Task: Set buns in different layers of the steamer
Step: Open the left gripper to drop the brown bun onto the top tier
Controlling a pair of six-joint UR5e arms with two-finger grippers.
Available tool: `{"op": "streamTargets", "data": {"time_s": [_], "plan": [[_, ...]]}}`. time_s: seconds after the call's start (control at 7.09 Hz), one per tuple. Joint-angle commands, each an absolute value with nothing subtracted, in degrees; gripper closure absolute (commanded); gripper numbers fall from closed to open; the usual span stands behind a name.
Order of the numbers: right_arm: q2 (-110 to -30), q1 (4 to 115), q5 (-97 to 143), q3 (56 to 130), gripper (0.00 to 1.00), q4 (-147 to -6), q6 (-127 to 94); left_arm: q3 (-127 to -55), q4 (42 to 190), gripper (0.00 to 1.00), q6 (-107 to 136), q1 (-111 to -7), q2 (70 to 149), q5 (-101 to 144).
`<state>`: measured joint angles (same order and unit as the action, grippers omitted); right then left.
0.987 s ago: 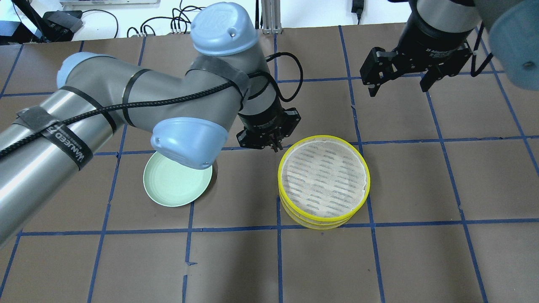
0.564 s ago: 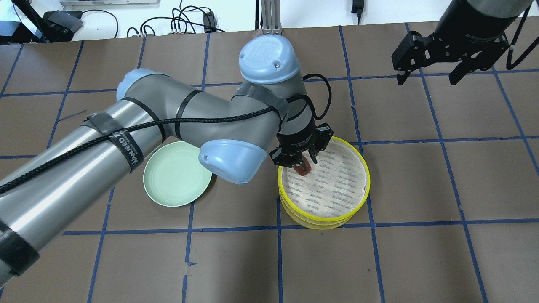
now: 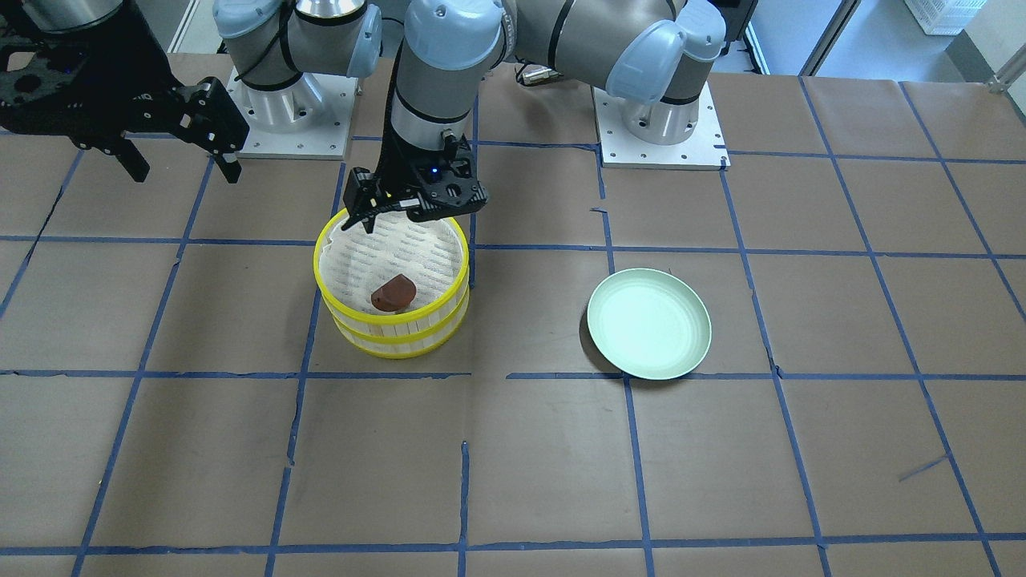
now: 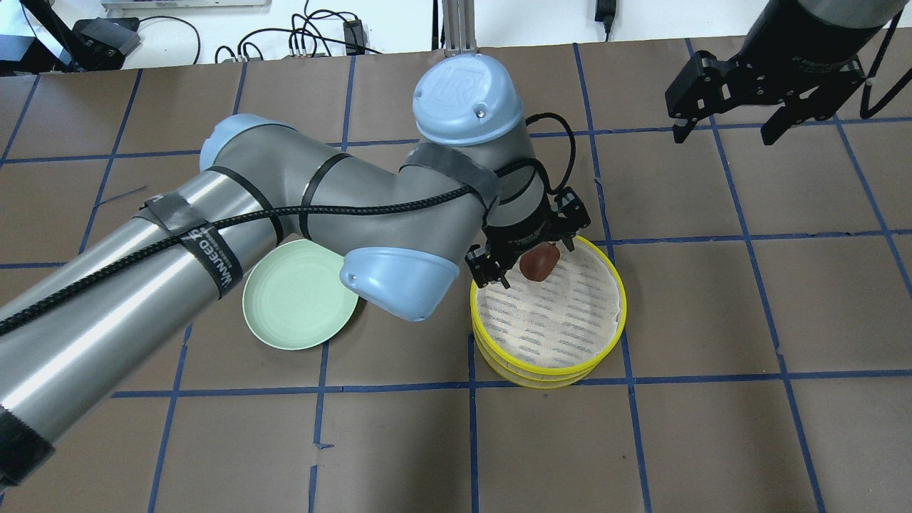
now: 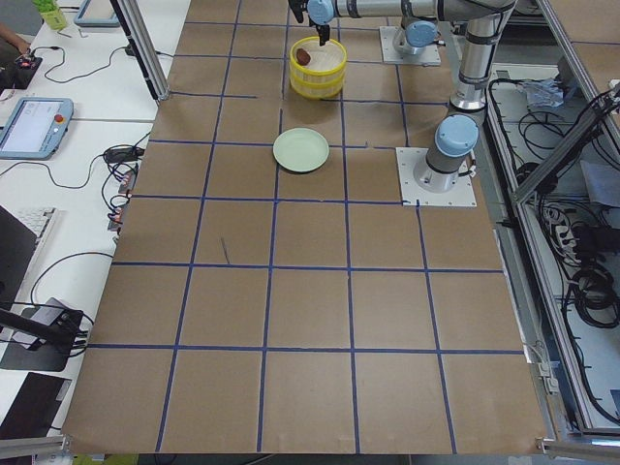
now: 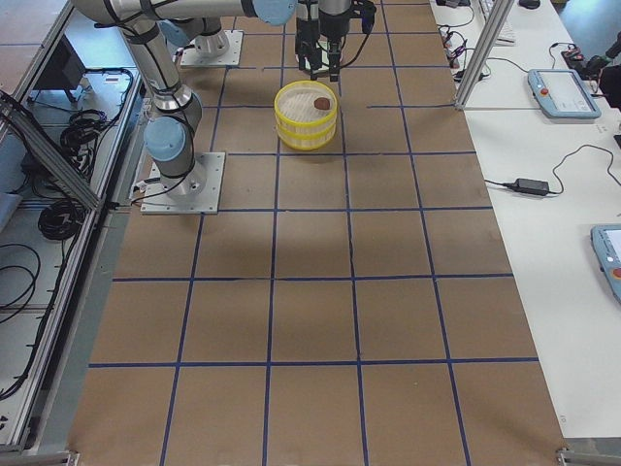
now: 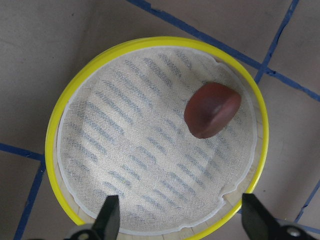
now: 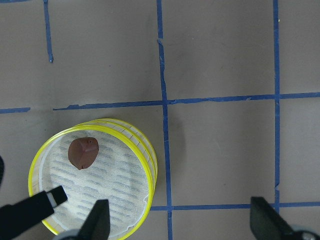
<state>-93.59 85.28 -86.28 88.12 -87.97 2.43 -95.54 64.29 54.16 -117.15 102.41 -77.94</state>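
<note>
The reddish-brown bun (image 4: 538, 262) lies loose on the cloth floor of the top steamer layer (image 4: 618, 313), near its far edge. It also shows in the front view (image 3: 393, 292) and the left wrist view (image 7: 212, 110). Two yellow-rimmed layers stand stacked (image 3: 393, 324). My left gripper (image 4: 531, 258) hovers open and empty just above the bun, its fingers (image 7: 107, 220) spread wide. My right gripper (image 4: 723, 132) is open and empty, high at the far right. It sees the bun (image 8: 83, 152) from above. The white bun is hidden.
An empty pale green plate (image 4: 299, 293) lies on the table left of the steamer, partly under my left arm's elbow. Brown paper with blue tape lines covers the table. Cables lie beyond the far edge.
My left gripper carried the bun from beside the plate over the steamer, opened and let it go onto the top layer. My right gripper moved away to the right.
</note>
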Motion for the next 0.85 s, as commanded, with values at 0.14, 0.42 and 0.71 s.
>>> {"op": "streamTargets", "data": {"time_s": [0.14, 0.42, 0.71], "plan": [[-93.25, 91.39, -87.97, 88.33, 0.00, -88.94, -3.85, -93.79, 63.38, 0.00, 41.73, -97.98, 100.02, -86.55], [-91.33, 91.67, -87.89, 88.42, 0.00, -90.87, -3.61, -93.25, 63.54, 0.00, 20.51, -85.58, 99.23, -86.75], [-91.49, 91.50, -87.72, 88.42, 0.00, -90.70, -3.26, -94.48, 64.86, 0.00, 3.82, -75.62, 97.66, -86.92]]}}
